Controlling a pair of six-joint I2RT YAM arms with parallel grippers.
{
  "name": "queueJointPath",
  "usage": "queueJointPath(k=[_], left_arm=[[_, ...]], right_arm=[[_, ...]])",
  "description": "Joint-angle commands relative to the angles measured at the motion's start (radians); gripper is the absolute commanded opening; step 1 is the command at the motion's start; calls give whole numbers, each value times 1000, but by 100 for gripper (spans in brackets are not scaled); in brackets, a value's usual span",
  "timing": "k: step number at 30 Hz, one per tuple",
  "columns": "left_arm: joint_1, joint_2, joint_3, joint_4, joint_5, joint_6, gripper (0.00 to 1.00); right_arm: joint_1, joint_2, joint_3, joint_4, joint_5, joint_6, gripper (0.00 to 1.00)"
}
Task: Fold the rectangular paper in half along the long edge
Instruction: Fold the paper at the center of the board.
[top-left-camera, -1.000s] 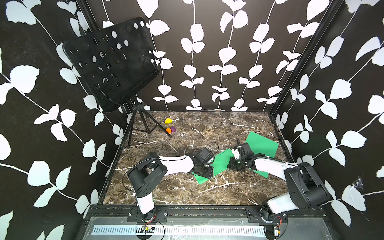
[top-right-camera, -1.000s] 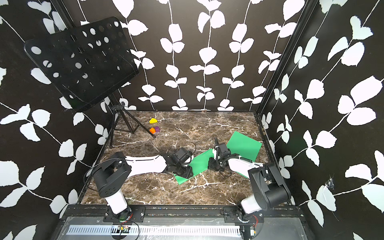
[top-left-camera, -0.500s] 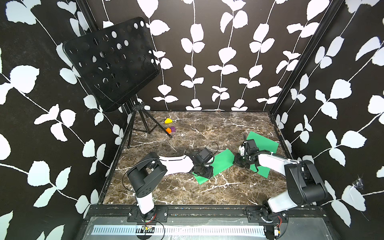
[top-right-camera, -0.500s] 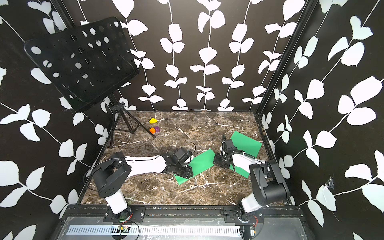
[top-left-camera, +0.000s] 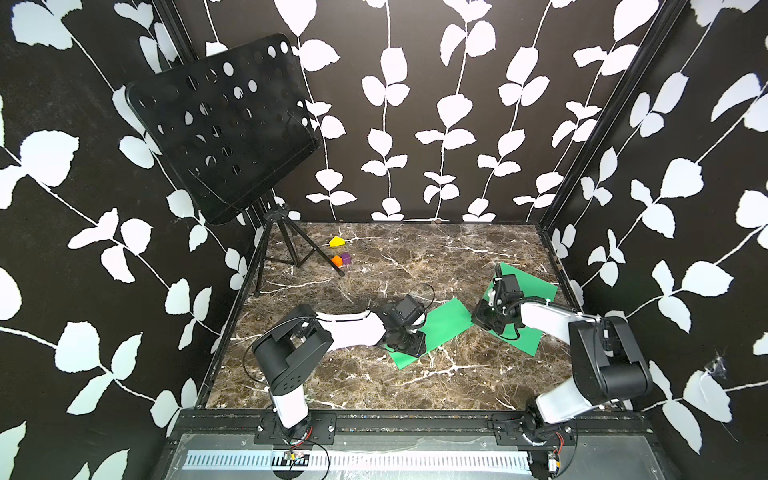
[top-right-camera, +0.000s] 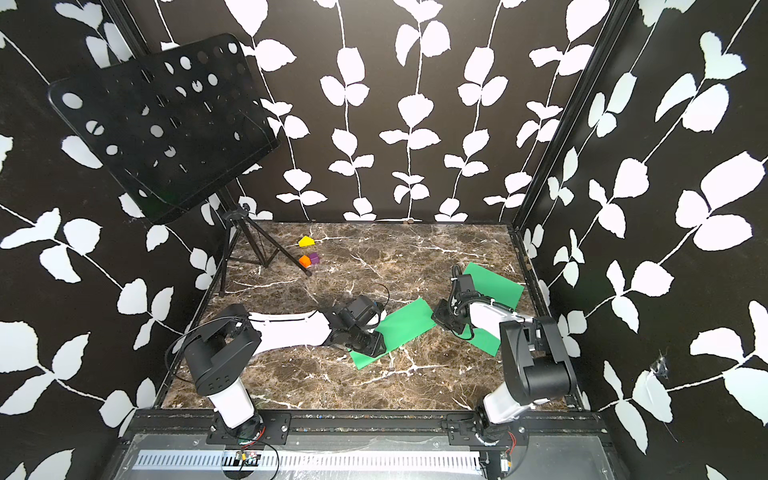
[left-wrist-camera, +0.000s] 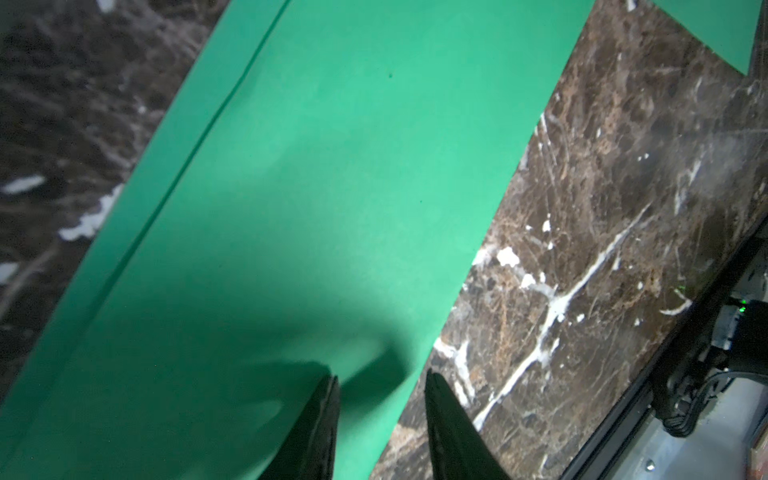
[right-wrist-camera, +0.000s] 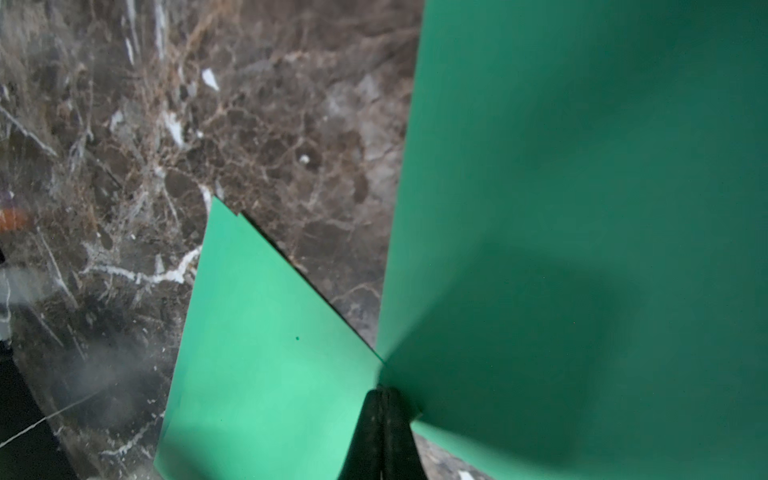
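A green paper (top-left-camera: 440, 326) (top-right-camera: 401, 328) lies on the marble as a folded strip. In the left wrist view the paper (left-wrist-camera: 332, 187) shows a second layer's edge along one side. My left gripper (top-left-camera: 409, 347) (left-wrist-camera: 380, 376) is open at the strip's near-left end, one fingertip on the paper and the other on bare marble past its long edge. My right gripper (top-left-camera: 476, 321) (right-wrist-camera: 384, 392) is shut, its tips where the strip's far corner (right-wrist-camera: 266, 353) meets a second green sheet (top-left-camera: 528, 286) (right-wrist-camera: 582, 208). Whether it pinches paper cannot be told.
A black music stand (top-left-camera: 224, 124) on a tripod (top-left-camera: 291, 253) fills the back left. Yellow (top-left-camera: 336, 242), orange (top-left-camera: 337, 261) and purple (top-left-camera: 346, 258) blocks sit by its legs. Patterned walls close in the marble table (top-left-camera: 374, 382) on three sides.
My right gripper drew back toward the right-hand sheet, then went a little further the same way. The left arm and the strip have not moved.
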Motion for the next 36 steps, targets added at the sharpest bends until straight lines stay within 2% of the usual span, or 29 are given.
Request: queueJointPath(k=[1, 3, 7, 13, 16, 19, 22, 27, 34, 36], left_arm=[[13, 37, -38, -105, -43, 19, 38], [14, 38, -29, -96, -36, 24, 39], [14, 20, 2, -72, -12, 36, 40], [19, -36, 39, -64, -11, 42, 43], [23, -72, 34, -51, -8, 41, 44], [31, -109, 18, -42, -15, 33, 45], [39, -147, -2, -39, -27, 26, 46], [49, -181, -22, -32, -49, 22, 48], [50, -141, 34, -16, -65, 16, 50], [50, -103, 72, 6, -49, 19, 46]], right_arm=[[17, -57, -12, 1, 65, -4, 7], [62, -70, 24, -2, 64, -59, 11], [187, -2, 129, -11, 16, -141, 20], [351, 154, 210, 65, -109, -117, 18], [387, 214, 224, 78, -134, -94, 16], [390, 243, 220, 75, -124, -87, 14], [382, 258, 231, 34, -58, -108, 12], [325, 296, 244, 49, 20, -111, 9], [271, 311, 268, 139, 62, -43, 8], [272, 315, 256, 178, 38, -19, 8]])
